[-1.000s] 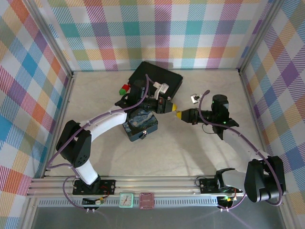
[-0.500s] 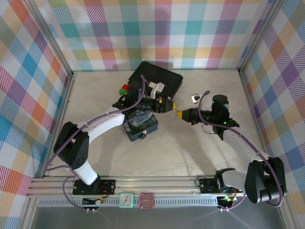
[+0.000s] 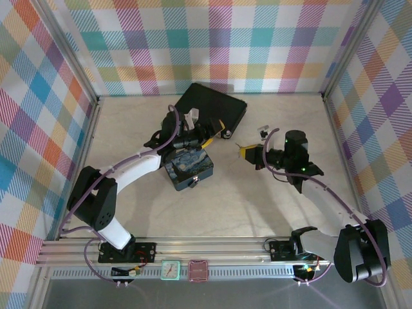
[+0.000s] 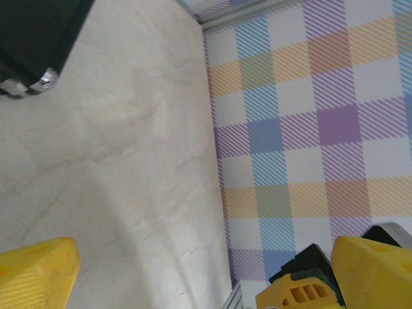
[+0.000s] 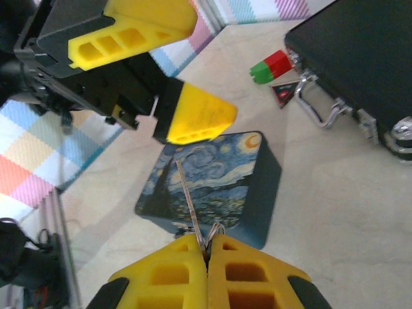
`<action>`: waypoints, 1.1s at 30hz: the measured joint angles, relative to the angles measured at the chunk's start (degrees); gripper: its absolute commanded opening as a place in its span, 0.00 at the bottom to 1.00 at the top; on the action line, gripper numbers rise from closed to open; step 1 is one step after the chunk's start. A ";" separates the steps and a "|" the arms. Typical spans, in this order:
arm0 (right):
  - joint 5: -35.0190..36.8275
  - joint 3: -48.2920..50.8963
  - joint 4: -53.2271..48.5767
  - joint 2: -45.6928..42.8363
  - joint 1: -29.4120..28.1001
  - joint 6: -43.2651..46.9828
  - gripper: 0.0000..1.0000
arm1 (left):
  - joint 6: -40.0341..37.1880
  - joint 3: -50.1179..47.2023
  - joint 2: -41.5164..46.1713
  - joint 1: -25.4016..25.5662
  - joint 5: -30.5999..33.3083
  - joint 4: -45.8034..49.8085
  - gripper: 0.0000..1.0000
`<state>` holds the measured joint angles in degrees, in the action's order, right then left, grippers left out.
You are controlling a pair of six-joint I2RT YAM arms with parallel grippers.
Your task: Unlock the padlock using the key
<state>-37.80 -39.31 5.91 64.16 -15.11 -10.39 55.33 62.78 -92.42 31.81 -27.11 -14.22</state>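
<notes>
Unlocking job, mid-table: the right gripper (image 5: 207, 254) has its yellow jaws pressed fully together on the head end of the key (image 5: 187, 193). The thin blade sticks out free ahead of the fingertips, a hold that appears chosen so the blade can reach a keyhole unobstructed. Beneath and just past the key sits the blue starry-painting tin (image 5: 212, 180), part of the task.

Facing it, the left gripper (image 4: 203, 277) hangs with its jaws spread wide and nothing between them, close to the key's tip but not touching it. It looks free to take hold of something else.

The padlock (image 3: 262, 133), as best one can tell a tiny silvery object, hangs at the front clasp of the blue tin, apart from both tools and held by neither. It would likely need steadying before the key goes in.

Farther back, the red and green blocks (image 5: 273, 64) rest beside the black case (image 5: 360, 51) by the rear wall.
</notes>
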 measured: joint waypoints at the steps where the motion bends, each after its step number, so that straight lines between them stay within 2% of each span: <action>1: 1.88 0.00 -0.15 -0.07 -0.61 1.20 0.00 | 1.18 0.00 0.02 0.57 1.07 0.39 0.97; 11: 24.09 -0.50 -2.05 -0.31 -9.90 17.35 0.00 | 11.23 2.99 0.02 7.30 8.04 4.70 0.78; 16: 31.50 -0.98 -1.66 1.18 -12.37 22.82 0.00 | 14.23 4.28 -1.16 8.55 9.22 4.46 0.67; 19: 34.38 -0.98 -1.03 1.55 -13.49 25.03 0.00 | 15.96 5.01 -2.58 9.40 9.86 4.68 0.58; 25: 37.18 -0.76 2.54 1.68 -15.06 27.78 0.00 | 17.55 5.03 -3.08 10.43 10.73 5.09 0.54; 28: 37.79 -0.66 4.00 2.05 -15.74 28.44 0.00 | 18.18 5.27 -3.26 10.45 10.93 4.98 0.42; 33: 38.84 -0.13 5.20 3.21 -16.83 29.46 0.00 | 18.60 5.38 -3.50 10.45 11.82 4.90 0.35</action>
<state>1.04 -39.44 11.11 67.37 -31.94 19.07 73.93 68.16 -95.92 42.26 -15.29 -9.32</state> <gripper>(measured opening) 0.061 0.370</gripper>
